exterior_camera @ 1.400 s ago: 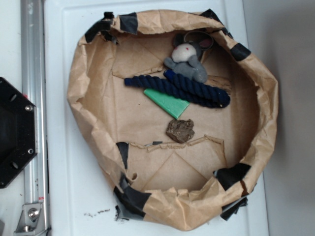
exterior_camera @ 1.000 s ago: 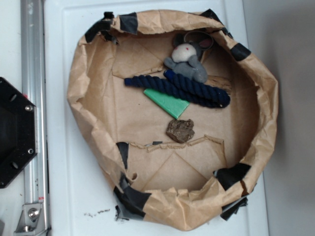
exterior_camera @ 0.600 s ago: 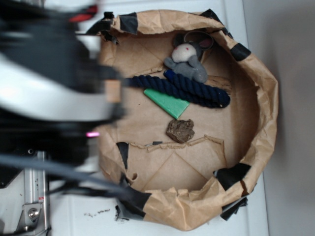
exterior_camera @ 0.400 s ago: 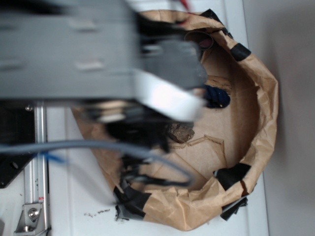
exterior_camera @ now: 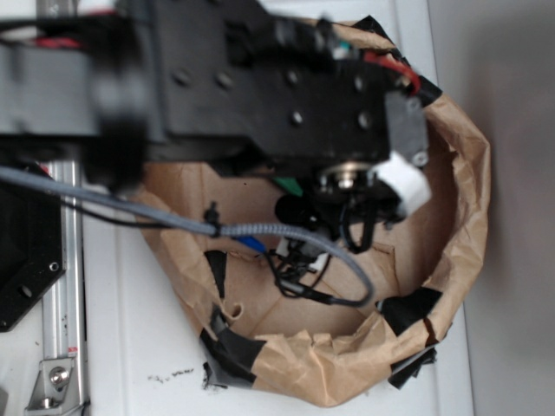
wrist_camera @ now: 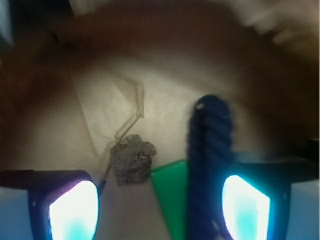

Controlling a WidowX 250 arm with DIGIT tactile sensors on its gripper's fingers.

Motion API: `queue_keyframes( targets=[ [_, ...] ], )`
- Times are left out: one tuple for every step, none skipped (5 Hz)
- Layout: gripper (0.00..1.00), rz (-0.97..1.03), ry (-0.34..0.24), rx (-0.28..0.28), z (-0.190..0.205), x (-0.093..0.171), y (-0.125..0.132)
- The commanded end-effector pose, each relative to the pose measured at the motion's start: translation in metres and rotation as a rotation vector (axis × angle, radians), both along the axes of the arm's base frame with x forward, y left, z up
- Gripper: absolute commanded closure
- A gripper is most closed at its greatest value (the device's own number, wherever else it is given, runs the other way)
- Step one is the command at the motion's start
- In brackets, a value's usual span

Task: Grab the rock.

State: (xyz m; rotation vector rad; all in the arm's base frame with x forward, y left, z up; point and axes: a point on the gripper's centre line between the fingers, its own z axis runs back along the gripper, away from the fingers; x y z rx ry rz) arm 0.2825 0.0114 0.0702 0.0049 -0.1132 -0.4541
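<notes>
the arm [exterior_camera: 260, 87] is now reaching in from the left and hanging over the paper-lined basket [exterior_camera: 460, 173], where earlier nothing was above it. it is covering the mouse, most of the rope and the rock in the overhead view. only a sliver of the green triangle [exterior_camera: 290, 185] is peeking out beneath it, and its cables [exterior_camera: 295, 234] are trailing across the basket floor.

- Black arm [exterior_camera: 260, 95] studded with round screw holes
- Grey braided cable [exterior_camera: 130, 208], thin black wires
- White cylinder end [exterior_camera: 406, 186]
- Dark-framed fingers [wrist_camera: 75, 212] glowing white-cyan
</notes>
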Motion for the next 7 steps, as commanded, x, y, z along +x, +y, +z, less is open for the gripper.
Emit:
queue_keyframes(
  targets=[
    [0.0, -0.119, -0.019, -0.068, -0.033, 0.002, -0.043],
    [0.22, -0.119, -0.001, -0.061, -0.038, 0.003, -0.055],
    [1.0, -0.103, 0.024, -0.091, -0.037, -0.001, -0.062],
    [1.0, -0.09, 0.032, -0.068, -0.037, -0.003, -0.068],
    [1.0, -0.013, -0.026, -0.023, -0.002, -0.007, -0.059],
    [1.0, 0.228, -0.16, -0.144, 0.048, -0.02, -0.037],
    [1.0, 0.298, -0.172, -0.166, 0.098, -0.015, -0.036]
  ],
)
